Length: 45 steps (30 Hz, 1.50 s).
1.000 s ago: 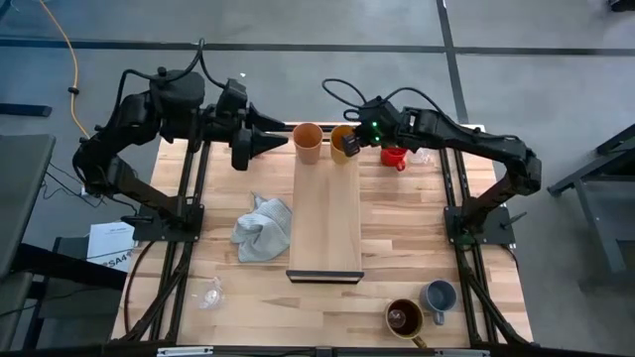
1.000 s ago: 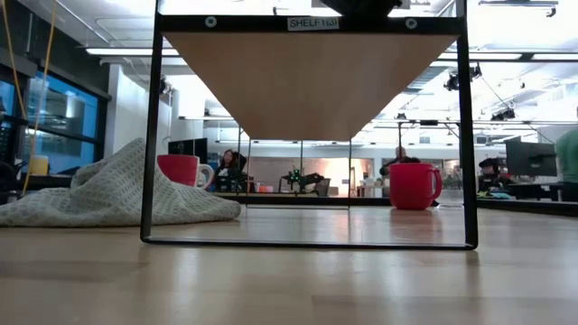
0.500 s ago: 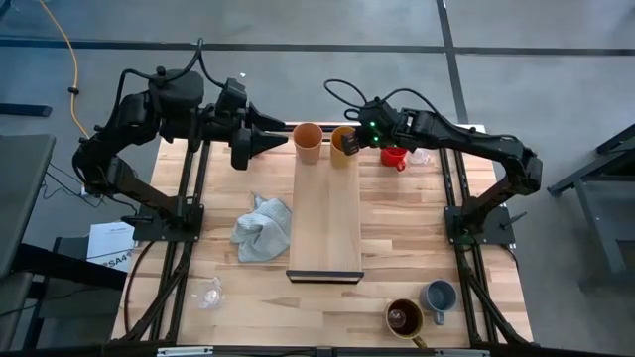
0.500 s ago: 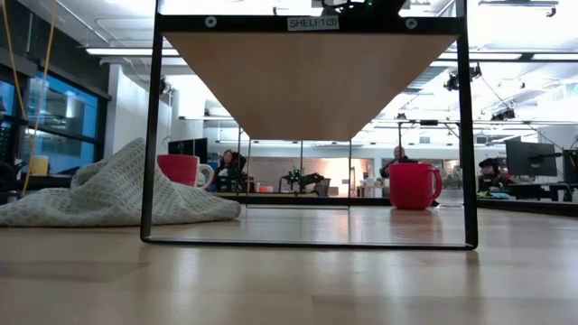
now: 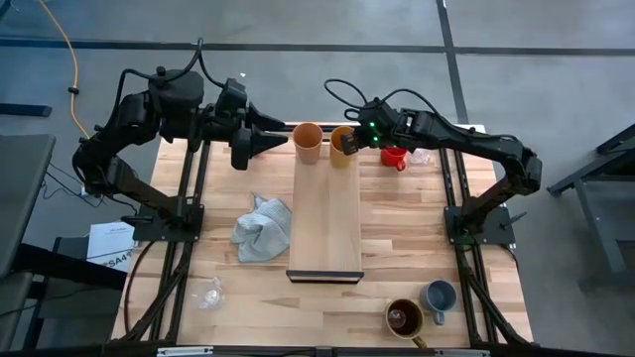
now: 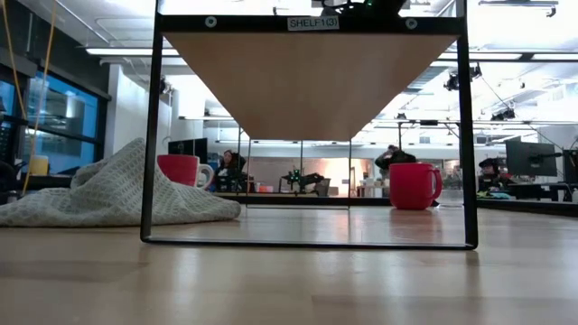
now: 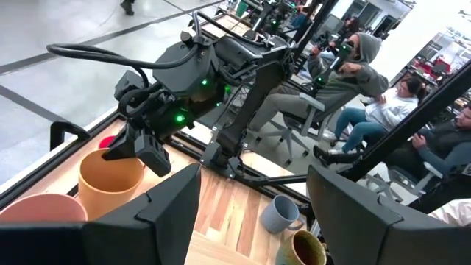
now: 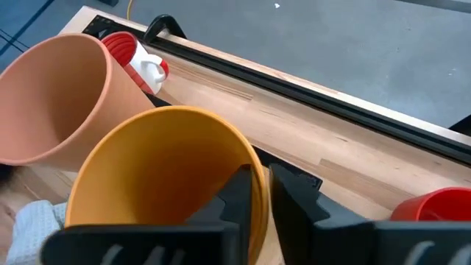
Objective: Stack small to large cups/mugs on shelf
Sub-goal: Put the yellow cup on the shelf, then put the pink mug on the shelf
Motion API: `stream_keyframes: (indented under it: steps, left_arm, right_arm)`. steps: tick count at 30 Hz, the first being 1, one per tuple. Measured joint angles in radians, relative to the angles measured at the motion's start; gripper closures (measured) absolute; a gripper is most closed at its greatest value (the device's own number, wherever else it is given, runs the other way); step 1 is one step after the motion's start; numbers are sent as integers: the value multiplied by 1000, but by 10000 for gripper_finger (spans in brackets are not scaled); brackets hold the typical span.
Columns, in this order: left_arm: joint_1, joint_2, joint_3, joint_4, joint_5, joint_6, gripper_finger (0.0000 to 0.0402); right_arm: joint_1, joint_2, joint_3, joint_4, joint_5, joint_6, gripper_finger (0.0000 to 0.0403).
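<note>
Orange cup (image 5: pixel 343 145) stands upright at the far end of the shelf (image 5: pixel 325 233), just beside the peach cup (image 5: pixel 308 142); the right gripper (image 5: pixel 349 145) is clamped on its rim, one finger inside the wall and one outside, as the right wrist view shows (image 8: pixel 176 177). Judgement: a thin-walled, rigid, light cup with a smooth wall, so a rim pinch should hold but may let the cup swing or slip if tilted; a grip low on the wall or across the mouth would be steadier, and the mugs are better taken by the body than the handle. Left gripper (image 5: pixel 260 142) hovers over the far left edge of the table, just beside the peach cup, fingers apart with nothing between them. Brown mug (image 5: pixel 403 317) and blue-grey mug (image 5: pixel 439 295) sit at the near right corner of the table, a clear glass (image 5: pixel 209 294) near the near left corner, a red mug (image 5: pixel 394 157) by the far right edge, a grey cloth (image 5: pixel 263 228) left of the shelf. High view gives the whole layout but not the finger placement; right wrist view gives the rim pinch and a red-and-white mug (image 8: pixel 132 53) beyond the peach cup. Low view looks under the shelf's dark frame (image 6: pixel 307 242) and shows two red mugs on the table, one behind the cloth (image 6: pixel 181 169) and one on the other side (image 6: pixel 414 185), and no cup tops. Left wrist view shows the right gripper on the orange cup from the opposite side, and seated people (image 7: pixel 353 81) beyond the table.
</note>
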Motion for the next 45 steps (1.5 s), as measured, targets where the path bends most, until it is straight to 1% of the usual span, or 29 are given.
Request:
stream_keyframes:
  steps: [8,17,22,26,29,32,35,38,40,42,45]
  left_arm:
    - [0,0,0,0,0,0,163]
    - [0,0,0,0,0,4,163]
    - [0,0,0,-2,-20,8,163]
    - [0,0,0,-3,-97,33,163]
    - [0,0,0,-12,-147,54,163]
    - [0,0,0,-34,-148,79,163]
    - [-1,0,-4,-73,-109,101,163]
    - [-15,-7,-66,-56,-49,95,163]
    - [-47,-17,-147,-2,-36,86,163]
    - [-82,-39,-250,96,-39,81,163]
    - [-137,-94,-421,262,-41,34,163]
  right_arm:
    - [0,1,34,-1,32,-8,303]
    - [0,-12,53,-36,38,-27,264]
    - [0,-82,53,-114,38,-52,235]
    - [18,-173,53,-240,37,-78,212]
    - [54,-240,50,-346,34,-79,201]
    - [118,-299,50,-442,46,-75,199]
    - [196,-344,49,-496,93,-54,199]
    - [274,-379,49,-506,137,-28,199]
    - [321,-399,34,-486,158,-22,199]
    - [361,-426,-17,-442,171,-14,199]
    - [409,-485,-150,-350,182,43,199]
